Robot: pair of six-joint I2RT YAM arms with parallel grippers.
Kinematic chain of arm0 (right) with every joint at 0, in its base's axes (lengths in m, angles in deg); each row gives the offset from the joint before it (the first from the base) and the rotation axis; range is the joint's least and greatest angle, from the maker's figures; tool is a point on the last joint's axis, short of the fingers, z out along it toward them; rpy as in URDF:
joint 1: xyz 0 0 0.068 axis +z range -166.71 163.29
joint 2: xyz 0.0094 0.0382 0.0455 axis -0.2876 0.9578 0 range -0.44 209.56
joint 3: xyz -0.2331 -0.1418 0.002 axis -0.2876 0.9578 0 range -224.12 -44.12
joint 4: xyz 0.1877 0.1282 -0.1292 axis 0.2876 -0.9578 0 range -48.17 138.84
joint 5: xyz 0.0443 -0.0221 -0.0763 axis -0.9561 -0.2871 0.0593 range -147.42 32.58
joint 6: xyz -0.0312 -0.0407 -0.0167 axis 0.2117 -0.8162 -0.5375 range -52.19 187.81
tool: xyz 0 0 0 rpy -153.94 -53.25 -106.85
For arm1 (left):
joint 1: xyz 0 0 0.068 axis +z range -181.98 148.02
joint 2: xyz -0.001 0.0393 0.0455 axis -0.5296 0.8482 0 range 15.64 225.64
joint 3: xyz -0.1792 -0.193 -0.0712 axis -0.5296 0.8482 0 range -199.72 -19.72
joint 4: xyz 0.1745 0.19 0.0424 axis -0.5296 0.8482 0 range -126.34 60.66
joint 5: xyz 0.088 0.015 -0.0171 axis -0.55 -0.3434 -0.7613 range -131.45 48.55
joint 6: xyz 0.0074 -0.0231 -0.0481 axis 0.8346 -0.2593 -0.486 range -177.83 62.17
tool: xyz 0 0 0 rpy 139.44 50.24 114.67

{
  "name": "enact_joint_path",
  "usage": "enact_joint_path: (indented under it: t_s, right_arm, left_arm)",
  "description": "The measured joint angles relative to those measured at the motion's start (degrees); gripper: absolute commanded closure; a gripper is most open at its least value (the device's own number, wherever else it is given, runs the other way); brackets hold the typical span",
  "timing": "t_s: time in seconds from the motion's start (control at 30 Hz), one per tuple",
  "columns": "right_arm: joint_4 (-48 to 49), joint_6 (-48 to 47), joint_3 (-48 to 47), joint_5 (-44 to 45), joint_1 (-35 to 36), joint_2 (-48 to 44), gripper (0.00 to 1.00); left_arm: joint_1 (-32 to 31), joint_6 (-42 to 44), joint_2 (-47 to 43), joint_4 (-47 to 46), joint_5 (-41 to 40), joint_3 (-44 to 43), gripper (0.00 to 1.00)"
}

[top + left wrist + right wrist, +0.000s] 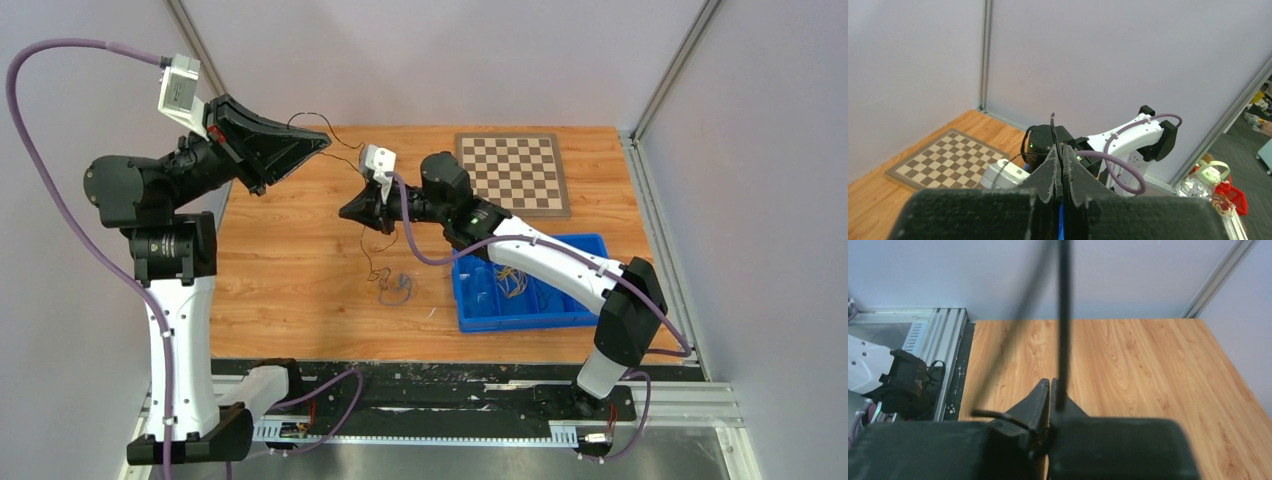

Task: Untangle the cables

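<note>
One thin black cable [1063, 315] spans left hand [326, 141] and right hand [345, 212], both clenched on it.

The bench [290, 270] is showing smooth wood grain, while the blue bin [520, 320] is looking like glossy plastic. The left end effector [1058, 152] is showing matt black, grainy fingers [1045, 175], and the black cable [1052, 125] is looking smooth and dull.
</note>
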Motion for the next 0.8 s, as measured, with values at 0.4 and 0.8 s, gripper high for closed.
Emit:
enact_joint_path:
  t_s: [0.4,0.8]
  right_arm:
    - [-6.6,2.4,6.1,-0.1,-4.2,-15.7,1.0]
    - [-10.6,17.7,-2.7,-2.1,-18.4,-25.6,1.0]
  left_arm:
    - [10.0,18.5,-4.6,23.8,-26.1,1.0,1.0]
    - [-12.6,21.6,5.2,33.6,-11.2,26.8,1.0]
